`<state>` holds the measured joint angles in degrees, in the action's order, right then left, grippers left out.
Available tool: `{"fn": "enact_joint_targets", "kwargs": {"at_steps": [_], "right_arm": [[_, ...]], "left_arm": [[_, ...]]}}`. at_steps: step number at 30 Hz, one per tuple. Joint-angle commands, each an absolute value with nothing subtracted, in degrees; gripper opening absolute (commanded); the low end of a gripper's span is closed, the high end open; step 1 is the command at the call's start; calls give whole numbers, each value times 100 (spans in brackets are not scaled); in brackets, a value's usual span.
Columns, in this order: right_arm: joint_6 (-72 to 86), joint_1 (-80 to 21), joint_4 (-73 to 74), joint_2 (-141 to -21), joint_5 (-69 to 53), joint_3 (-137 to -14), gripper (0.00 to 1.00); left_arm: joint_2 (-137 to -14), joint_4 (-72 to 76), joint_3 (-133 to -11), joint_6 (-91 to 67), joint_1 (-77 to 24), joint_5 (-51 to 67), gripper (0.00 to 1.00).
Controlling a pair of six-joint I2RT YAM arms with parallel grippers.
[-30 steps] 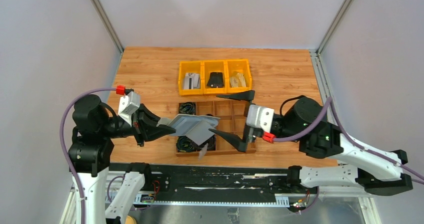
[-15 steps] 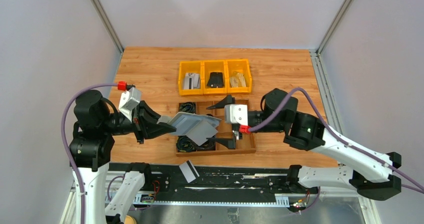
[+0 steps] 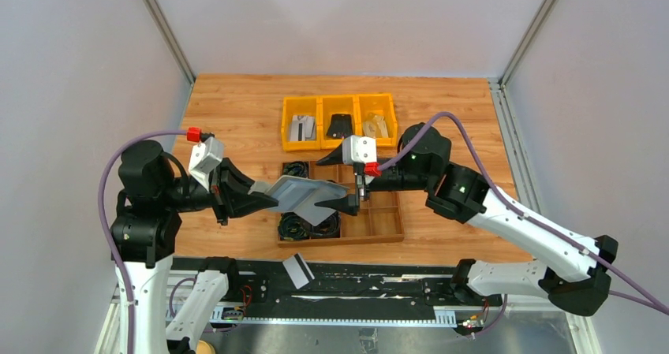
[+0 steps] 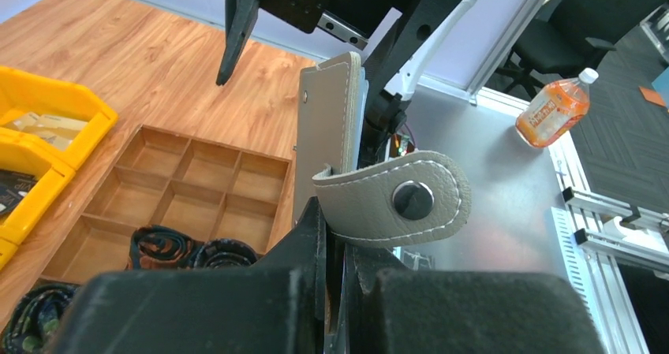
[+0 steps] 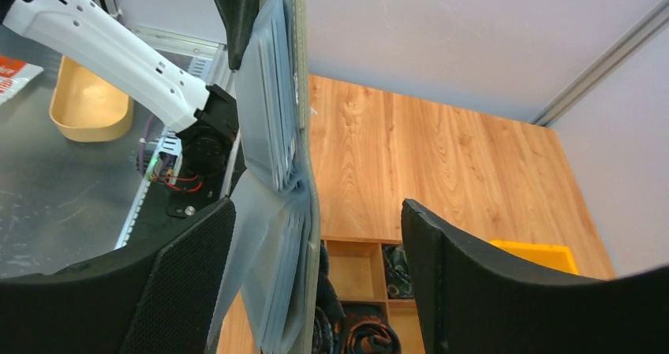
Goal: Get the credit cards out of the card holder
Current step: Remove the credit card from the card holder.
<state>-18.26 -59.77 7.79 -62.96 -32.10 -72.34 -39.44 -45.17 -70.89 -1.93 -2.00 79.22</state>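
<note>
While the left pincer [image 3: 263, 202] is clamped tight on one edge of the holder [image 3: 304, 195], the holder hangs clear of the bench, above the near-left part of the tray [image 3: 386, 221] and close to the bench's near edge. Holder: grey, soft, grained like leather, pale stitching along the rim, rounded corners; opened out and tilted. Left wrist view: a closing strap [image 4: 394, 200] with a dark round snap curls over just above the fingers, and the main flap stands upright behind it. Right wrist view: a fan of clear sleeves [image 5: 272, 125] spills from the inside face; whether cards sit in them, cannot tell. Right pincer [image 3: 319, 184] wide open, one finger on each side of the holder's free end; sleeves lie close to one pad, contact not certain. One card [image 3: 297, 270], white with a dark stripe, lies flat off the bench on the black rail [image 3: 379, 279] between the arm bases, just past the near edge. Tray holds coiled cables [image 3: 298, 228] in its left compartments, under the holder. Three yellow bins [image 3: 339, 121] stand in a row just beyond the tray, toward the far edge.
</note>
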Motion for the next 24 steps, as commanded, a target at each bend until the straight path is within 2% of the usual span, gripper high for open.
{"fn": "enact_joint_targets", "kwargs": {"at_steps": [1,6,10,11,13,19,20,21,23,24], "right_arm": [[-1190,-5889,249,-6486,-3767,-7199,78],[-537,-5880,-180,-6775,-4054,-7212,64],[-50,-5835,-369,-6855,-4273,-7161,35],[-37,-5817,-369,-6851,-4309,-7145,26],[257,-5786,-365,-6794,-4236,-7081,1],[720,-5774,-234,-6610,-4284,-7026,1],[803,-5774,-211,-6595,-4282,-6998,9],[867,-5774,-189,-6574,-4252,-6963,26],[1049,-5774,-212,-6508,-4152,-6849,48],[1126,-5770,-255,-6487,-4133,-6787,52]], "left_arm": [[-3934,-4412,-7042,-11,-212,7900,0],[-3897,-4411,-6986,-28,-218,7872,0],[-3854,-4412,-6891,-2,-210,7655,0],[-3857,-4412,-6869,-8,-212,7578,1],[-3867,-4403,-6801,-5,-215,7452,6],[-3856,-3697,-6570,-728,-217,7457,4],[-3855,-3578,-6565,-817,-216,7417,2],[-3858,-3437,-6555,-960,-218,7384,0],[-3881,-3214,-6545,-1295,-214,7348,0],[-3911,-3126,-6543,-1381,-209,7360,0]]}}
